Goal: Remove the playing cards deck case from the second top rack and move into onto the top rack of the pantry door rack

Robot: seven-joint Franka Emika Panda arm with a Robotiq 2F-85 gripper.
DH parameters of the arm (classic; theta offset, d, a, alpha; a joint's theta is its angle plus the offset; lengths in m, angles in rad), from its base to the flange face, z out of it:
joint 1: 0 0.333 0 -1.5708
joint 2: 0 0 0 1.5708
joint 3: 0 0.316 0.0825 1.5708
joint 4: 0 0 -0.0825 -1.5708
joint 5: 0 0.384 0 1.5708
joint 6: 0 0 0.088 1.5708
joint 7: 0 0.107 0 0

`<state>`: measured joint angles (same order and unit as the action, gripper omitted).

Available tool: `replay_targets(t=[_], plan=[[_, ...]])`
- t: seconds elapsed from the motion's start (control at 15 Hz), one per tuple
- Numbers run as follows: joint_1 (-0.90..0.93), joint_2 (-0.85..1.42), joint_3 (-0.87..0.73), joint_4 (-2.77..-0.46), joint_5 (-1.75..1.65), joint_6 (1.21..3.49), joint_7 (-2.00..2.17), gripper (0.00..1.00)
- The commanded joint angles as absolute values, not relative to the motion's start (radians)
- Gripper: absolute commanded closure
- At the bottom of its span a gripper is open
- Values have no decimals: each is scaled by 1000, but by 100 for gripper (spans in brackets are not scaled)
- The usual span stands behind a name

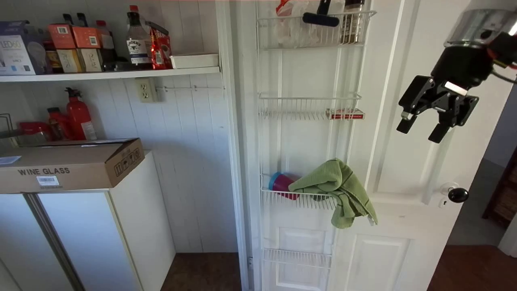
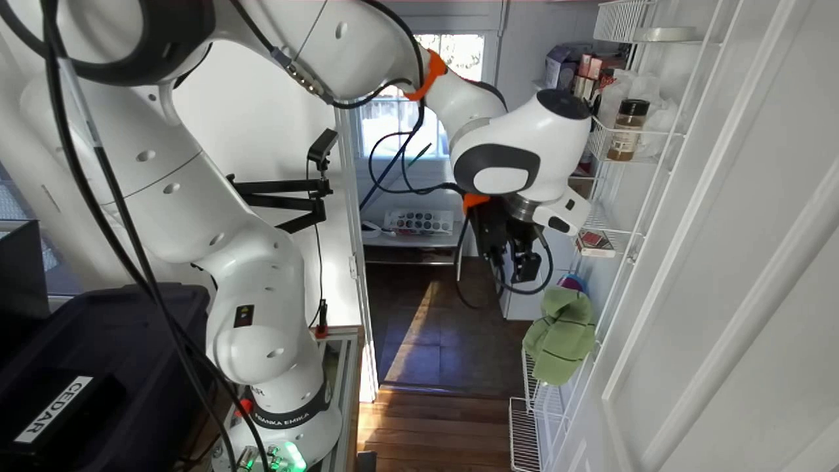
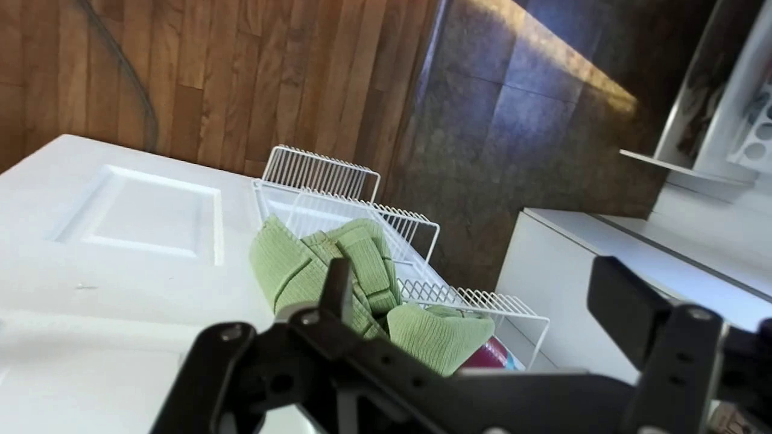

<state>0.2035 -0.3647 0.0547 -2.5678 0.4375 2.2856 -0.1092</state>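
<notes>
Approach seems the step: the end effector (image 1: 421,132), spread wide and empty, should next reach the playing cards case (image 1: 345,114)

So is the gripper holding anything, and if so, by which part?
Nothing is held: the gripper is open, and the playing cards deck case rests on the pantry door rack.

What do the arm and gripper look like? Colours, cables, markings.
The arm is white with rounded segments and dark trim. Black cables run along it, with orange bands toward the wrist end. A black base ring reads FRANKA EMIKA. The gripper is black, with angular, linked fingers and a silver metal collar behind it.
</notes>
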Motion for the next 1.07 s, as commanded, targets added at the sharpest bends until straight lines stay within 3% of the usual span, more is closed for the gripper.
replay_targets(t=[0.0, 0.53, 1.0], plan=[[236, -337, -39, -2600, 674, 2348, -281, 0], [186, -245, -87, -2567, 1275, 2245, -667, 0], [120, -202, -33, -2571, 1234, 2201, -711, 0]])
